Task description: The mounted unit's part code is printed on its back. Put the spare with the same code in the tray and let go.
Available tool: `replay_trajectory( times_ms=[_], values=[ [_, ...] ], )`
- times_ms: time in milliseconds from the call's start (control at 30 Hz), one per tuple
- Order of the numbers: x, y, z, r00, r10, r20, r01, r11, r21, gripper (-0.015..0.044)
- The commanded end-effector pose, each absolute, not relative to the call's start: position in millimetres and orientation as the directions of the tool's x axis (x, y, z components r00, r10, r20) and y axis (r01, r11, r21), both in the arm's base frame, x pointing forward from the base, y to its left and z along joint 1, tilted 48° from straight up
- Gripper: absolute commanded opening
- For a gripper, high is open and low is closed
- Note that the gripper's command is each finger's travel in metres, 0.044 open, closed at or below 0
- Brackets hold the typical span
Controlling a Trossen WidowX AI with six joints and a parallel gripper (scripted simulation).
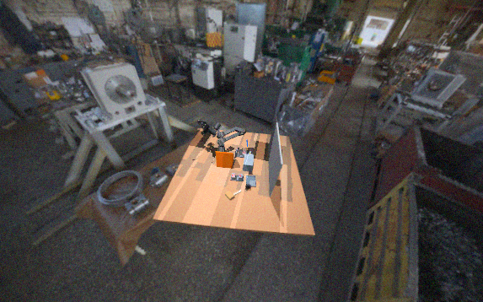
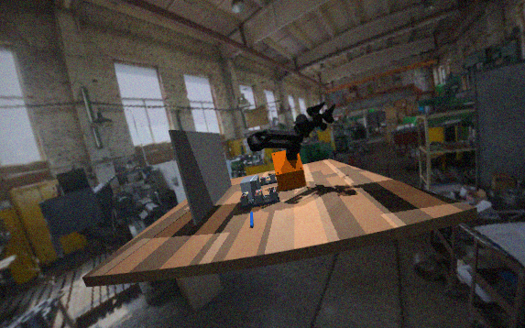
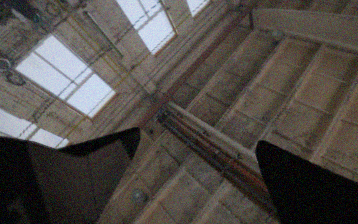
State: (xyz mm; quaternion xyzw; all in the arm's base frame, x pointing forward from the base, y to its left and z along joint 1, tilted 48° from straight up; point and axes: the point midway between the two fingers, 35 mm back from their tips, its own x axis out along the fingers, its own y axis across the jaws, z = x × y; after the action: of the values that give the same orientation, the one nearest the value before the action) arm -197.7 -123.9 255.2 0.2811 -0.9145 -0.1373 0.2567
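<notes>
Spare parts point(image 1: 237, 177), small blocks whose codes are too small to read, lie on the desk point(image 1: 209, 207) near the middle, between the orange tray point(image 1: 224, 159) and the upright grey panel point(image 1: 275, 160); none of them sits in the tray as far as the views show. The mounted unit point(image 2: 250, 185) is taken to be the grey block standing among them just beside the tray, and its back face is not legible in any view. The gripper point(image 2: 321, 112) is raised well above the desk and tilted upward, so the wrist view shows only the roof beams and the wall with its bright windows. The fingers stand wide apart and hold nothing. A blue pen-like item point(image 2: 251, 220) lies apart toward the desk edge. Judged from this layout, no step of the task is done: the code remains to be read, the matching spare remains to be identified, grasped, carried to the tray and released.
</notes>
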Motion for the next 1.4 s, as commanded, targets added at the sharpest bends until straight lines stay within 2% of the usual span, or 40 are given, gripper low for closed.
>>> replay_trajectory(
  times_ms=[0,200,333,567,767,900,1067,1200,1367],
  values=[
    [-197.7,-123.9,255.2,-0.710,-0.585,0.392,-0.444,0.804,0.395,0.0426],
    [-197.7,-126.0,254.9,-0.707,-0.592,0.387,-0.448,0.798,0.403,0.0440],
    [-193.4,-168.5,247.5,-0.628,-0.731,0.268,-0.529,0.653,0.542,0.0440],
    [-154.7,-255.2,226.6,-0.350,-0.937,0.009,-0.582,0.225,0.782,0.0440],
    [-87.3,-316.2,202.8,-0.025,-0.977,-0.211,-0.425,-0.181,0.887,0.0440],
    [-31.1,-340.9,186.0,0.186,-0.923,-0.338,-0.227,-0.375,0.899,0.0440],
    [42.2,-351.8,166.3,0.405,-0.785,-0.468,0.057,-0.489,0.870,0.0440],
    [105.5,-346.3,150.6,0.550,-0.620,-0.559,0.303,-0.476,0.826,0.0440],
    [185.0,-320.8,133.5,0.668,-0.368,-0.647,0.563,-0.320,0.762,0.0440]
  ],
)
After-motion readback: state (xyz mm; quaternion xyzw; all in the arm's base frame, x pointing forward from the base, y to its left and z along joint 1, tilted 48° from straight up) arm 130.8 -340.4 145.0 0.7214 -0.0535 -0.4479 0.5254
